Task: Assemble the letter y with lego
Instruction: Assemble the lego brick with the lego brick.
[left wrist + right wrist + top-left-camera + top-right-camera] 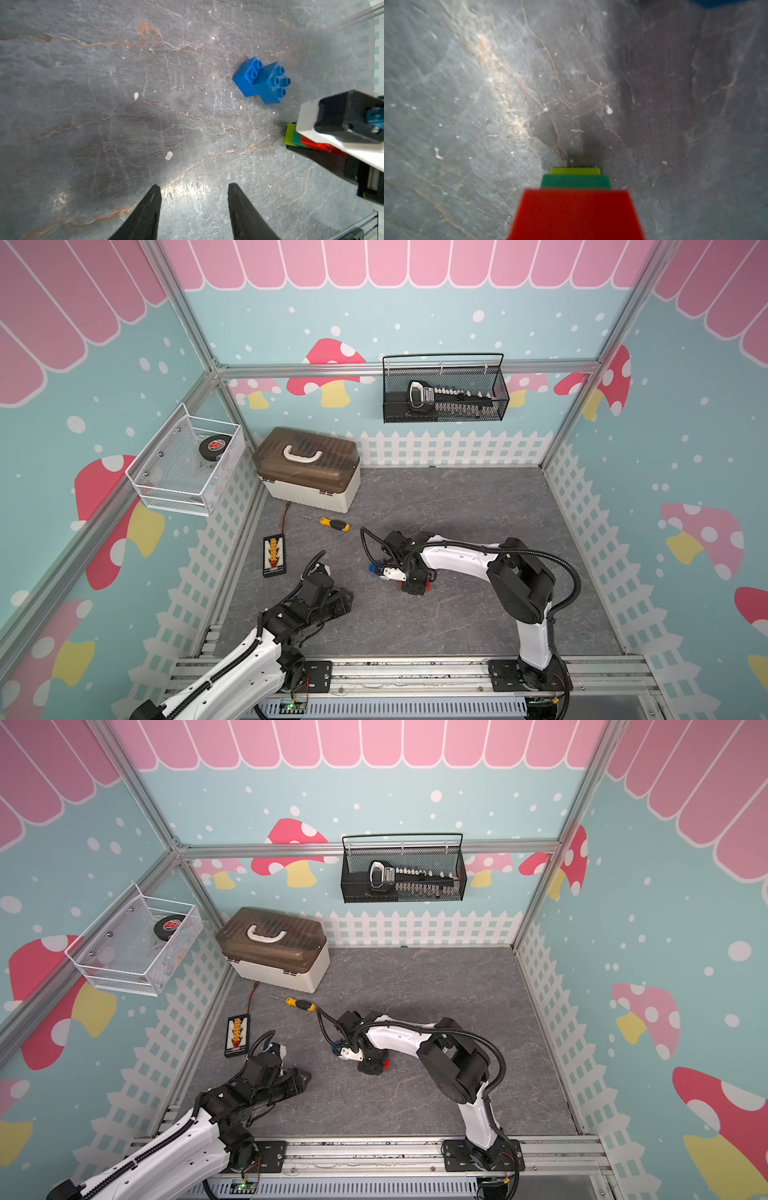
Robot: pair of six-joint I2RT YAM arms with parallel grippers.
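Two blue lego bricks [261,81] lie joined and offset on the grey mat, also seen in both top views [372,568] [336,1050] just left of my right gripper [411,585]. That gripper is low over the mat, shut on a stack of red [575,214], dark-green [575,181] and lime [575,171] bricks. The red brick hides its fingers in the right wrist view. The stack's end [295,135] shows in the left wrist view under the right gripper's white body. My left gripper [193,185] hovers open and empty above bare mat, to the left of the bricks [347,601].
A yellow-handled screwdriver [332,524] lies behind the bricks. A brown-lidded toolbox [307,468] stands at the back left, with a black connector board [274,555] by the left wall. A white wire basket [187,464] and a black mesh basket [444,389] hang on the walls.
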